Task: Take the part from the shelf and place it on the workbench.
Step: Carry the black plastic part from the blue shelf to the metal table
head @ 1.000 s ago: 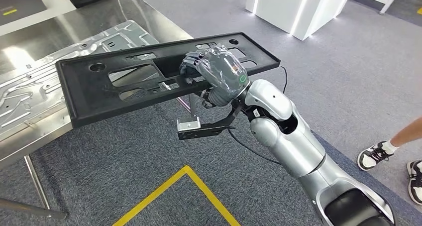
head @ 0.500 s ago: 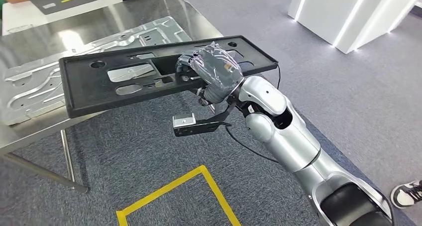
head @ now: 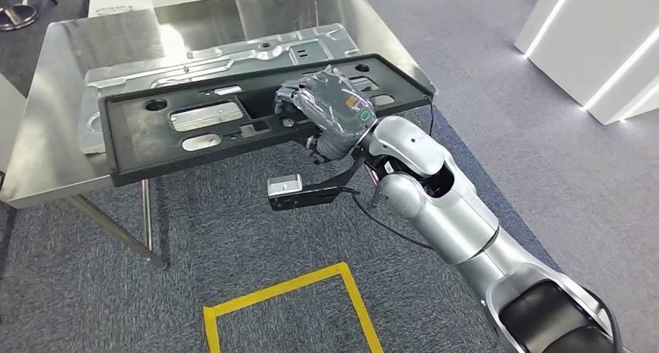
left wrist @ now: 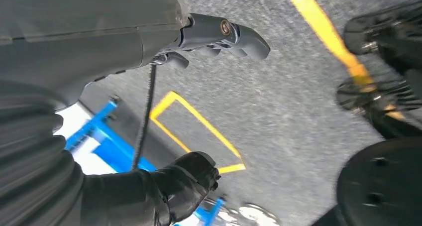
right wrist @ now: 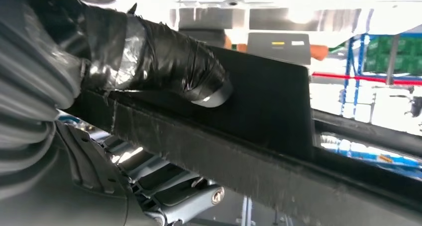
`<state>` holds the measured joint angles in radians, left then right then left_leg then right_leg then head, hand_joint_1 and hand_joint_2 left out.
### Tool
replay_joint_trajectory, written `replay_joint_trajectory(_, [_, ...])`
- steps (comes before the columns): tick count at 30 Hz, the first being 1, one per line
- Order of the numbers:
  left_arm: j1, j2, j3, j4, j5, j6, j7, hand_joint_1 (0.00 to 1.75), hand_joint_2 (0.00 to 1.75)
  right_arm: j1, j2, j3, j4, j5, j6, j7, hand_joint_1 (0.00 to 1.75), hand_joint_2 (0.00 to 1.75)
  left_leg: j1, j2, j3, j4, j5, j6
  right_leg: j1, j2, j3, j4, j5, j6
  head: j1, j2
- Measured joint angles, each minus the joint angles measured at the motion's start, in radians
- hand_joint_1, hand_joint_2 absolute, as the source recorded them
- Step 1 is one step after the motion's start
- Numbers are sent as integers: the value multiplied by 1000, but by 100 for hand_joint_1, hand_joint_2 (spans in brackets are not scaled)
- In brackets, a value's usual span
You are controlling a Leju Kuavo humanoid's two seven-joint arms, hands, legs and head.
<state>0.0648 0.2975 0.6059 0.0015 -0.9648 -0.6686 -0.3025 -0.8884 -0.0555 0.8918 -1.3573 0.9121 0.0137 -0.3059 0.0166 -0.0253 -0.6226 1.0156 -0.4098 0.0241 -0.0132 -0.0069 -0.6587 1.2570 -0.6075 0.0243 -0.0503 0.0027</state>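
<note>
Head view, nearest first: the right hand (head: 334, 116) has its fingers (right wrist: 169, 66) wrapped over the near rail of the black part (head: 155, 147), carrying it flat above the bench (head: 54, 96) edge. Long, stiff and thin, it looks light but levers hard from this off-centre grip. Beyond lies a silver stamped panel (head: 256, 54). The left hand (left wrist: 164, 42) hangs with fingers apart, holding nothing.

The right hand (head: 336, 112) grips a long black panel (head: 194, 139) with cut-outs near the middle of its near edge, holding it roughly level over the front edge of a steel workbench (head: 54, 166). A stamped metal sheet (head: 256, 50) lies on the workbench behind the panel; yellow floor tape (head: 280, 291) marks the grey carpet below.
</note>
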Motion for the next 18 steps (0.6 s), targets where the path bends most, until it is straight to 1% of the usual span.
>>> replay_joint_trajectory(1, [-1, 0, 2, 0, 0, 0, 0, 0, 175, 0, -3, 0, 3, 0, 1, 0, 175, 175, -1, -14, 1, 1, -1, 1, 1, 5, -31, 47, -8, -1, 0, 0])
replay_joint_trajectory(2, [-1, 0, 4, 0, -1, 0, 0, 0, 175, 1, -4, 1, 6, 0, 1, 0, 175, 175, -3, -30, 2, 2, -3, 2, 1, 7, -47, 59, 5, -3, 0, 0])
replay_joint_trajectory(3, [0, 0, 6, 0, -3, 0, 0, 0, 175, 1, -5, 1, 9, 0, 2, 0, 175, 175, -4, -45, 4, 3, -4, 2, 2, 10, -44, 32, 37, -7, 0, 0])
replay_joint_trajectory(4, [0, 0, 9, 0, -6, 0, 0, 0, 175, 0, -6, 2, 10, 0, 2, 0, 175, 175, -5, -60, 7, 5, -6, 1, 3, 22, -26, -25, 83, -13, 0, 0])
replay_joint_trajectory(5, [0, 0, 12, 0, -9, 0, 0, 0, 175, -2, -8, 2, 11, 0, 2, 0, 175, 175, -6, -74, 9, 6, -8, 0, 3, 47, -3, -91, 122, -21, -1, 0])
replay_joint_trajectory(6, [-1, -1, 16, 0, -12, 0, 0, 0, 175, -4, -11, 2, 12, 0, 2, 1, 175, 175, -7, -85, 8, 7, -9, -3, 2, 71, 19, -151, 149, -29, 0, 0])
replay_joint_trajectory(7, [-2, -1, 19, 0, -15, 0, 0, 0, 175, -6, -13, 2, 14, 0, 2, 1, 175, 175, -5, -96, 6, 8, -10, -7, 3, 90, 35, -191, 162, -34, 0, 0])
replay_joint_trajectory(8, [-1, -2, 21, 0, -18, 0, 0, 0, 175, -8, -15, 2, 15, 0, 2, 1, 175, 175, -1, -105, 3, 8, -10, -13, 5, 100, 42, -209, 160, -39, 1, 0])
replay_joint_trajectory(10, [2, 0, 23, 0, -26, -1, 0, 0, 175, -11, -15, 2, 16, 0, 1, 4, 175, 175, 4, -121, 1, 2, -8, -25, 5, 85, 54, -225, 159, -43, 3, 0])
replay_joint_trajectory(11, [4, 0, 24, 0, -30, -1, 0, 0, 175, -12, -16, 1, 18, 0, 1, 6, 175, 175, 3, -121, 7, -6, -3, -26, 3, 80, 62, -235, 161, -38, 4, 0])
replay_joint_trajectory(13, [6, 5, 28, 0, -35, -1, 0, 0, 175, -16, -17, 0, 19, 0, 0, 9, 175, 175, -3, -110, 20, -21, 4, -17, -2, 75, 75, -252, 165, -26, 3, 0])
replay_joint_trajectory(14, [7, 6, 31, 0, -36, 0, 0, 0, 175, -17, -18, -1, 21, 0, 0, 9, 175, 175, -5, -104, 25, -27, 7, -12, 0, 75, 78, -254, 164, -22, 3, 0])
replay_joint_trajectory(15, [8, 8, 35, 0, -38, 0, 0, 0, 175, -18, -18, -1, 22, 0, 0, 9, 175, 175, -6, -102, 27, -28, 5, -11, 1, 73, 78, -252, 163, -24, 3, 0])
replay_joint_trajectory(18, [9, 8, 43, 0, -48, 1, 0, 0, 175, -18, -19, -1, 25, 2, 0, 10, 175, 175, -5, -99, 28, -30, 3, -15, 3, 73, 78, -249, 162, -30, 3, 0])
